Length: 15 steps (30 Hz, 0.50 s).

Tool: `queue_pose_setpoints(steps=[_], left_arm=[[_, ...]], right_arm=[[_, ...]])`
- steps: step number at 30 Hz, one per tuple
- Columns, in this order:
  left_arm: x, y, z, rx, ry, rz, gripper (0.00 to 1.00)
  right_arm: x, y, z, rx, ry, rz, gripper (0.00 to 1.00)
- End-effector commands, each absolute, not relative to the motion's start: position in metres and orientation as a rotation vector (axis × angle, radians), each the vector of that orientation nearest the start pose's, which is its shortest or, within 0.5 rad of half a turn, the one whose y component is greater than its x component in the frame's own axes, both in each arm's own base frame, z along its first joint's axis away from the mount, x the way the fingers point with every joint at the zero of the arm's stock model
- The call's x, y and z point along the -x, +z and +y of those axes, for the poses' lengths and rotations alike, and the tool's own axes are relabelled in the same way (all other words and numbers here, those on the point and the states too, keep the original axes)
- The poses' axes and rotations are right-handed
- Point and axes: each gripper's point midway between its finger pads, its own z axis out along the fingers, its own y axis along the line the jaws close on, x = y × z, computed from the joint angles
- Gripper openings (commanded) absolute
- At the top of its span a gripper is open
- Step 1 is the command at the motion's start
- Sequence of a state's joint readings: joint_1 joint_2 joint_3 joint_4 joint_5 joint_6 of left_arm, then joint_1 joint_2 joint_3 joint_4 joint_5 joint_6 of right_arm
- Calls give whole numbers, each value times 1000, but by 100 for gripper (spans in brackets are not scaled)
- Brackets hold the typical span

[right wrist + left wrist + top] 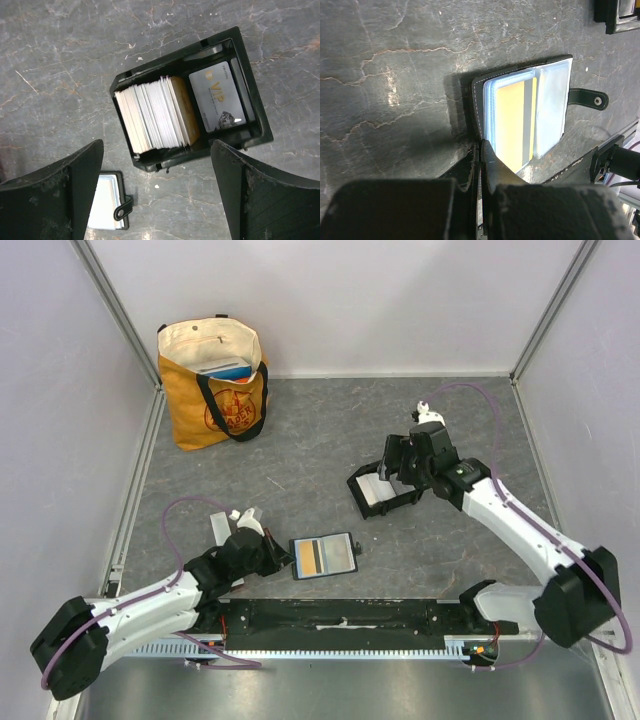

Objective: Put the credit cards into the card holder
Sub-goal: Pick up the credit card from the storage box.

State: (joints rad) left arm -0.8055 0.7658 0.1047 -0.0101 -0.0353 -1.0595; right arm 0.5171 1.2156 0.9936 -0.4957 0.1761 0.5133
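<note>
The card holder [372, 496] is the open black wallet; a black two-compartment tray stands at centre right. One compartment of the tray holds a stack of pale cards [152, 114] standing on edge. A pale grey card [217, 97] lies flat in the other. My right gripper [402, 472] hovers over the tray, and in the right wrist view this gripper [156, 150] is open and empty. An orange-gold credit card [512, 120] sits in a clear sleeve of the open black wallet [475, 100]. My left gripper [482, 150] is shut, its tips at the wallet's left edge.
An orange and cream tote bag [215, 380] stands at the back left. A white strip [220, 528] lies by the left arm. The arms' black mounting rail [340, 618] runs along the near edge. Pale walls enclose the grey table.
</note>
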Motion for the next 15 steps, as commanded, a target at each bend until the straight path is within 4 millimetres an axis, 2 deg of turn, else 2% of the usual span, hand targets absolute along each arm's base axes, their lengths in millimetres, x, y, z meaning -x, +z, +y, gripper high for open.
queue_pose_setpoints(steps=[1, 8, 15], left_arm=[[-157, 35, -203, 363, -957, 2344, 2], [-156, 34, -204, 351, -949, 2352, 2], [-156, 36, -206, 354, -966, 2350, 2]], right_arm=[[-327, 168, 180, 32, 460, 2307, 94], [-352, 139, 181, 56, 495, 2359, 96], [-360, 113, 181, 67, 530, 2412, 96]])
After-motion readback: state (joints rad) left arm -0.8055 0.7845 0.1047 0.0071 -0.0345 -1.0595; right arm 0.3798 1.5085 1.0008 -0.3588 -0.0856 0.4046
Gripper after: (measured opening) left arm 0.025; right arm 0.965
